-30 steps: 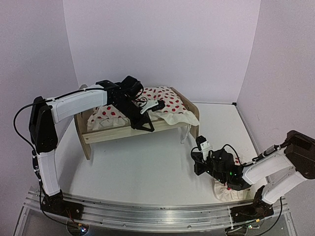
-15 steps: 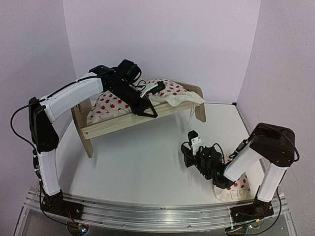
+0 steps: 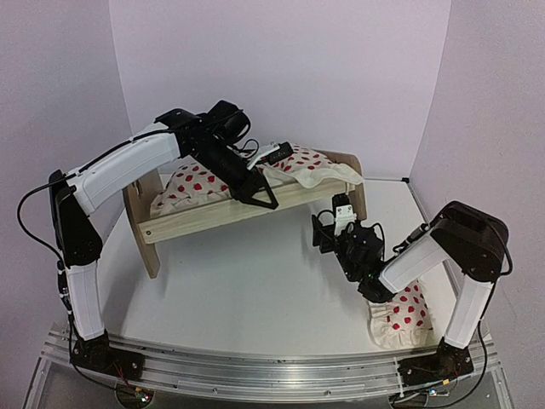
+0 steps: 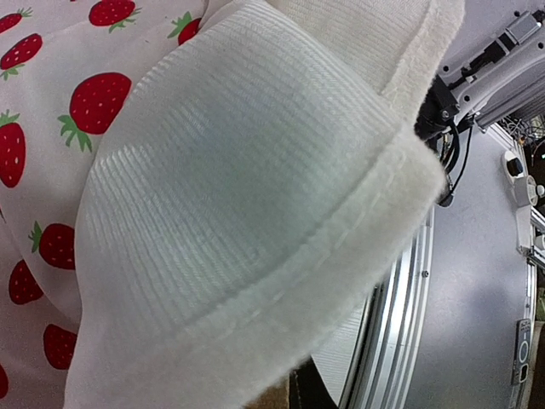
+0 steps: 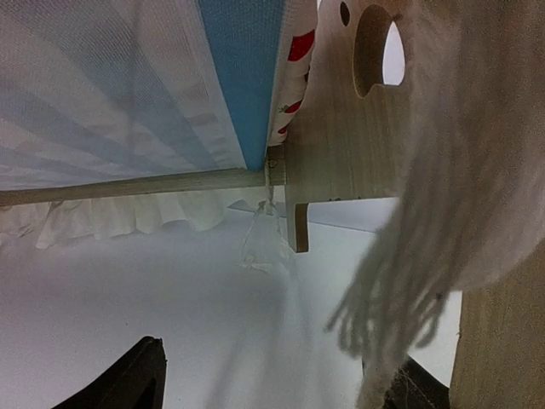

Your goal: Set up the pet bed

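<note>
The right gripper left the pillow at 5 o'clock and spread its jaws beside the pet bed, likely to steady it. The left gripper stayed clamped on the bed's side rail.

The worktop is a plain white surface set into a corner of pale walls, with an aluminium rail running along its near edge. The pet bed stands towards the back left, slanted across the surface. Its near-left end board is planted on the white top. From where I stand I cannot tell whether the far-right end touches down. A cream blanket printed with strawberries lies heaped on the bed. Seen from low down on the right, the bed stands over the bare worktop. At the near right corner a strawberry-print cushion lies on the surface, well apart from the bed.
</note>
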Available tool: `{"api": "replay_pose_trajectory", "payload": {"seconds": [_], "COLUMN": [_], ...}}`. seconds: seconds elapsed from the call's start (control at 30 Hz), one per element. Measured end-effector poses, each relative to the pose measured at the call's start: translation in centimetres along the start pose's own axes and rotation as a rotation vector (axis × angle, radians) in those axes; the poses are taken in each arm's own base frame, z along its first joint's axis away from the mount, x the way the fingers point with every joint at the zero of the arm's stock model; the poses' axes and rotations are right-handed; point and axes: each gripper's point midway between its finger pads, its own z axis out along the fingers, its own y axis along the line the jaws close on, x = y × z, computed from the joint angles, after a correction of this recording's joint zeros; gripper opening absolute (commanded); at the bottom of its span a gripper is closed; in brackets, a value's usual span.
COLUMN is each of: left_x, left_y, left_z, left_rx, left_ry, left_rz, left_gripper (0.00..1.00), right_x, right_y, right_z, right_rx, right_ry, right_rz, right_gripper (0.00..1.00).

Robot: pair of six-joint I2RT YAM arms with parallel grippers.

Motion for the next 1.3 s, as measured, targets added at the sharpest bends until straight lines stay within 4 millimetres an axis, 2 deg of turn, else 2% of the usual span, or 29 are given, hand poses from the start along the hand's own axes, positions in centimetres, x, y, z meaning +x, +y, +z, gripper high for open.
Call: {"api": "replay_pose_trajectory", "payload": {"seconds": [0.1,0.13,0.23,0.33,0.37,0.4,0.5,0.7,0.87,1.0,1.1,1.17,1.23,1.3], "left_x": [-0.4,-0.4,-0.7,-0.8,-0.8,-0.9,-0.9,-0.9,-0.7,0.7,3.1,5.1,7.0,8.0], "left_y": [0.1,0.1,0.2,0.1,0.1,0.1,0.0,-0.1,0.4,1.0,2.2,3.3,4.3,5.2], "left_z": [-0.4,-0.4,-0.7,-0.8,-0.8,-0.7,-0.7,-0.6,-0.3,0.6,2.0,3.3,4.4,5.0], "left_rx": [-0.002,-0.001,-0.002,0.001,0.002,0.002,0.002,0.002,-0.019,-0.040,-0.070,-0.097,-0.116,-0.131], "left_ry": [-0.012,-0.015,-0.024,-0.027,-0.028,-0.030,-0.030,-0.031,-0.030,-0.009,0.036,0.077,0.115,0.120], "left_rz": [-0.003,-0.005,-0.009,-0.012,-0.013,-0.013,-0.014,-0.014,-0.011,0.008,0.042,0.068,0.094,0.120], "left_gripper": [0.00,0.00,0.00,0.00,0.00,0.00,0.00,0.00,0.00,0.00,0.00,0.00,0.00,0.00], "right_x": [-0.7,-0.9,-1.2,-1.3,-1.2,-1.2,-1.0,0.6,0.6,-1.2,-1.6,-0.2,2.1,4.4], "right_y": [-0.1,-0.2,-0.9,-2.5,-2.9,-3.1,-3.1,-3.0,-2.4,-0.4,1.1,2.0,2.6,3.1], "right_z": [0.9,1.3,2.1,2.5,2.6,2.7,2.6,1.6,-0.5,-2.8,-4.6,-5.5,-6.3,-7.3], "right_rx": [0.025,0.034,0.063,0.117,0.130,0.133,0.126,0.079,0.006,-0.090,-0.174,-0.222,-0.253,-0.280], "right_ry": [-0.018,-0.023,-0.032,-0.032,-0.029,-0.029,-0.026,0.011,0.034,0.075,0.143,0.232,0.334,0.436], "right_rz": [0.001,-0.001,-0.003,-0.001,-0.003,-0.006,-0.004,-0.015,0.036,0.126,0.216,0.257,0.275,0.283], "right_gripper": [0.70,0.63,0.35,0.10,0.03,0.00,0.00,0.00,0.00,0.00,0.00,0.00,0.00,0.00]}}
